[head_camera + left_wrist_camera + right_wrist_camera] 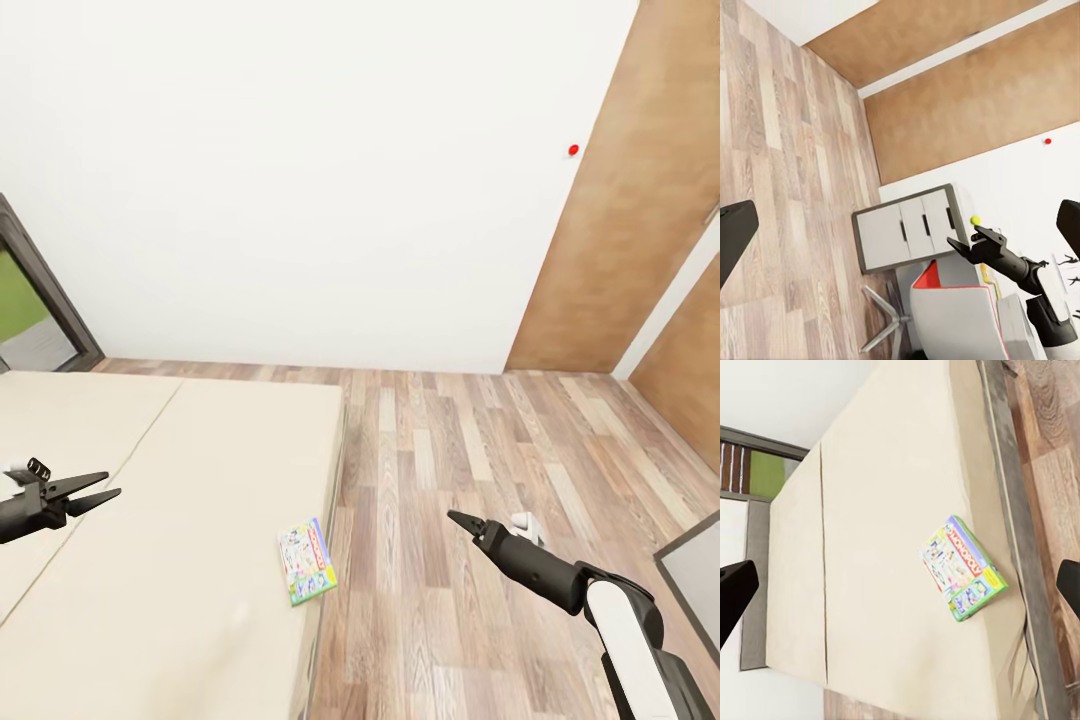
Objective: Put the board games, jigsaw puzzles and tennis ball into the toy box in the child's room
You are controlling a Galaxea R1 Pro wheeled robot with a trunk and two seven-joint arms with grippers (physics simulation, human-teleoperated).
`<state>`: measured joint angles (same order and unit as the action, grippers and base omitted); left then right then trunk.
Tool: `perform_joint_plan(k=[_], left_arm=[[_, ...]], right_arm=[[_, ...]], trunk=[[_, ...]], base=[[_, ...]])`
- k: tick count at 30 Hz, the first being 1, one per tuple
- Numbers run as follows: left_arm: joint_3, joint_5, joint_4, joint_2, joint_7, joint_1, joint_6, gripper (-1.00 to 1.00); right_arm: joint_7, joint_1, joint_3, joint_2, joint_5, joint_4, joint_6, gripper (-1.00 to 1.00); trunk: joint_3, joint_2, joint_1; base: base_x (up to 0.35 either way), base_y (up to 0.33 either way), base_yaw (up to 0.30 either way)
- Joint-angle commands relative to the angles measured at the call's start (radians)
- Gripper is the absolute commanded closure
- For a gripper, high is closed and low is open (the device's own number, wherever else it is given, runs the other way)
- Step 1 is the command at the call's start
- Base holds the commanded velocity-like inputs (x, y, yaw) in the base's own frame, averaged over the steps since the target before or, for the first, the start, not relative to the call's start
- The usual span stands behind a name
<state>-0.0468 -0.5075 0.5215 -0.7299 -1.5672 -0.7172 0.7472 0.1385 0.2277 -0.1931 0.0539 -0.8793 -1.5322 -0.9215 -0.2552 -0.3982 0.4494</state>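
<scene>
- Head view: white wall (300,180) takes up most of the far side, w/ brown wooden doors (620,230) at the right and a tiny red dot (573,150) on the wall beside them.
- Wood-plank floor (470,480) runs from the wall down between bed and robot's right arm.
- Bed (150,520) w/ plain cream cover fills the lower left; a seam splits the cover in two parts. Dark window frame (50,300) w/ green outside sits past its far corner.
- Table (907,229) shows in left wrist view: three white drawers, dark side panel, grey chair w/ red inner face (952,315) close by it.
- One board game (307,560) lies flat on the bed, right at the edge nearest the floor, green border, colourful lid; right wrist view has it too (961,567), near the mattress corner.
- Right gripper (462,520) hangs over the floor, just beside the bed edge, apart from the game; jaws are wide open, nothing held.
- Left gripper (100,488) hovers above the bed cover, well apart from the game; fingers spread wide, empty.
- Tennis ball (976,220): small yellow-green, on the table top above the drawers, seen just past the right gripper's tip in left wrist view.
</scene>
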Motion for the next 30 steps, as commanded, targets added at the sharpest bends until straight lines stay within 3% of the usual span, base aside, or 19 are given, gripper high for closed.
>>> perform_joint_plan(k=[1, 30], left_arm=[[0.001, 0.0, 0.0, 0.0, -0.004, -0.001, 0.011, -1.0], [0.001, 0.0, 0.0, 0.005, -0.004, -0.001, 0.011, -1.0]], right_arm=[[0.01, 0.001, -0.002, 0.0, 0.01, 0.0, -0.005, -1.0], [0.009, 0.001, -0.002, 0.0, 0.009, 0.001, -0.005, -1.0]], trunk=[[0.0, -0.002, 0.001], [0.047, -0.002, 0.001]], base=[[0.0, 0.0, 0.0], [0.0, 0.0, 0.004]])
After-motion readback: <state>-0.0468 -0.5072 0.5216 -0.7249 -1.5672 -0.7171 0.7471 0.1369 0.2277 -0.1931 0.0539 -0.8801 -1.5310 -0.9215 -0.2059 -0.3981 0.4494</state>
